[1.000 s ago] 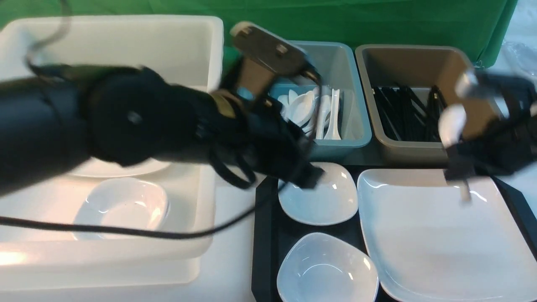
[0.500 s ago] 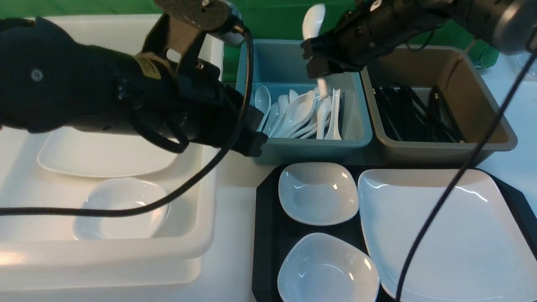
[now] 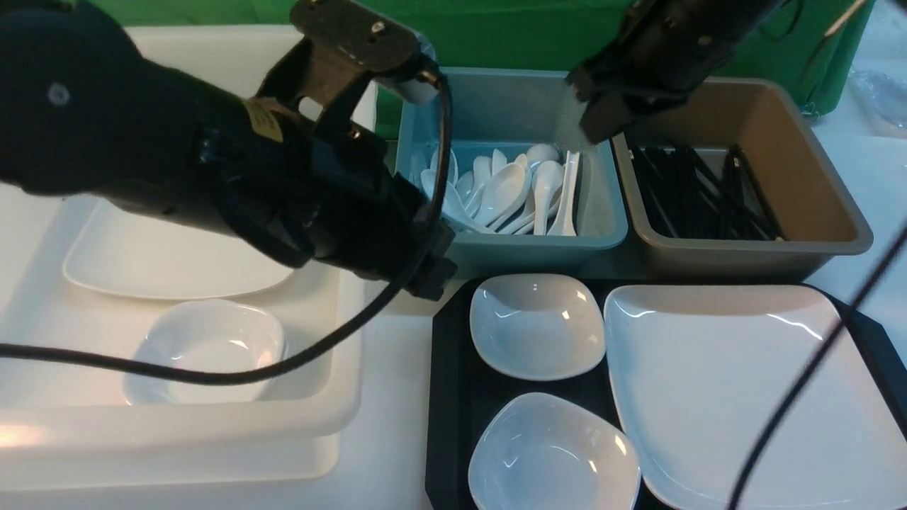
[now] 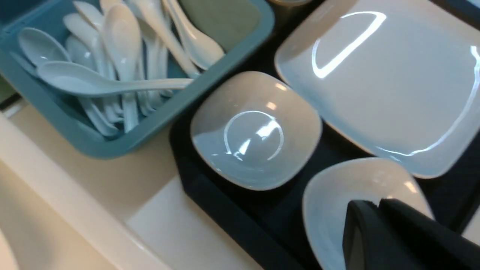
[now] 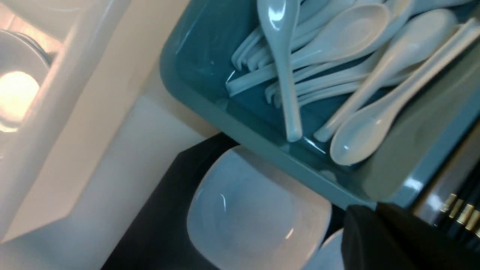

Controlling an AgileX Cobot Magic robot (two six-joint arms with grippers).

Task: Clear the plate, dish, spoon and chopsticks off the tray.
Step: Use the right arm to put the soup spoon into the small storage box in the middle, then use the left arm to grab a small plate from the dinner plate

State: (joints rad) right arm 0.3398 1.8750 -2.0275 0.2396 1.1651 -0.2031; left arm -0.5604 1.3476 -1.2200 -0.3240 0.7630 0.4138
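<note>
The black tray (image 3: 446, 368) holds the large white plate (image 3: 737, 389) and two small white dishes (image 3: 536, 326) (image 3: 553, 453). No spoon or chopsticks lie on the tray. A white spoon (image 5: 281, 56) lies crosswise on the other spoons in the blue tub (image 3: 602, 212). The black chopsticks (image 3: 698, 191) lie in the brown tub. My left gripper (image 3: 432, 275) is shut and empty, above the tray's far left corner; in the left wrist view (image 4: 377, 204) it hangs over the nearer dish. My right gripper (image 3: 599, 124) is shut and empty, high over the blue tub's right wall; it also shows in the right wrist view (image 5: 375, 210).
A big white tub (image 3: 347, 340) at the left holds a white plate (image 3: 170, 262) and a bowl (image 3: 205, 350). The brown tub (image 3: 822, 177) stands right of the blue one, both behind the tray. Black cables hang across the white tub and the plate.
My right gripper held a spoon above the blue tub; the spoon now lies in the tub and the gripper has shifted right. My left gripper moved slightly toward the tray.
</note>
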